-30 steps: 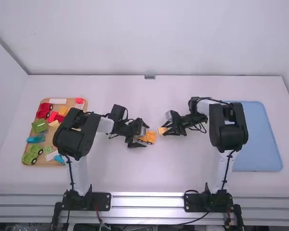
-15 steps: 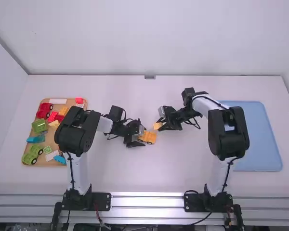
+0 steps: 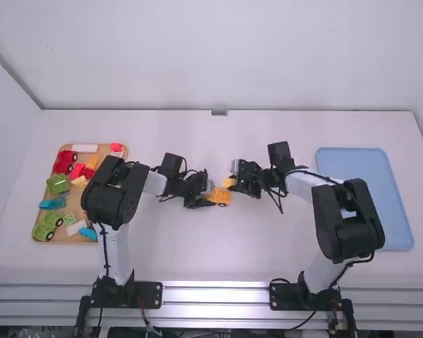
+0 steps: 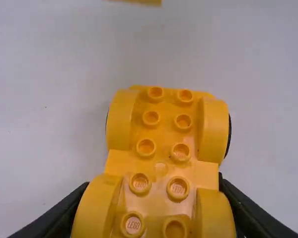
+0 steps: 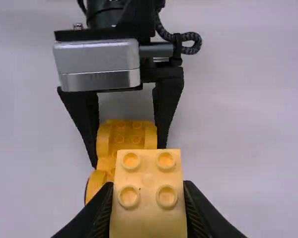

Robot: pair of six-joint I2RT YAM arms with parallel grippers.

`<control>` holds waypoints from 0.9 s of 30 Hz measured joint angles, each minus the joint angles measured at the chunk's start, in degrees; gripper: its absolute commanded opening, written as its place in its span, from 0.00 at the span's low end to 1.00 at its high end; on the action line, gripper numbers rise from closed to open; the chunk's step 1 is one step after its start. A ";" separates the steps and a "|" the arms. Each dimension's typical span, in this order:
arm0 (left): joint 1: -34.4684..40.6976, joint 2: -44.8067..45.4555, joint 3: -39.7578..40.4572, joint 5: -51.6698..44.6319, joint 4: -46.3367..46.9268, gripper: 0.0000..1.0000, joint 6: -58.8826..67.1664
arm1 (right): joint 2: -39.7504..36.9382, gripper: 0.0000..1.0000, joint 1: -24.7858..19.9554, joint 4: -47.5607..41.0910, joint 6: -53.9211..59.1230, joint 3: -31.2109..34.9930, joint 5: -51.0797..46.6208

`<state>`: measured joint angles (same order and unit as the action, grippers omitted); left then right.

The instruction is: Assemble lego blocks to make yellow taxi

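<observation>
In the high view my left gripper (image 3: 206,197) is at the middle of the table, shut on the orange-yellow car base (image 3: 221,196). The left wrist view has the studded, wheeled base (image 4: 161,163) between the fingers of my left gripper (image 4: 151,210). Just beyond and right of it, my right gripper (image 3: 234,182) is shut on a lighter yellow block (image 3: 228,182). From the right wrist view, that four-stud block (image 5: 148,193) sits in my right gripper (image 5: 149,213) and hides part of the base (image 5: 126,134); whether they touch I cannot tell.
A wooden tray (image 3: 63,239) at the left holds red, green, blue, white and yellow blocks, partly behind the left arm. A light blue tray (image 3: 381,197) lies at the right, partly behind the right arm.
My right gripper has moved left and slightly away from the camera with the light block, closing in on the base. My left gripper has hardly moved.
</observation>
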<state>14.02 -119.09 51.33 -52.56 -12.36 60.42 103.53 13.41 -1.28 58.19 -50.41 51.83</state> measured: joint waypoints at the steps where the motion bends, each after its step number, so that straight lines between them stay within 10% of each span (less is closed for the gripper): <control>1: 0.22 0.00 -0.02 0.20 -0.26 0.54 -0.39 | 0.28 0.00 0.02 0.20 -0.52 0.02 0.09; 27: 1.53 0.39 -5.40 1.77 -13.00 0.50 -9.86 | 8.81 0.00 2.62 -6.88 3.93 -4.35 -3.58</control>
<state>15.55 -118.69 45.93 -50.78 -25.36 50.57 112.33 16.03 -8.16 62.13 -54.76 48.25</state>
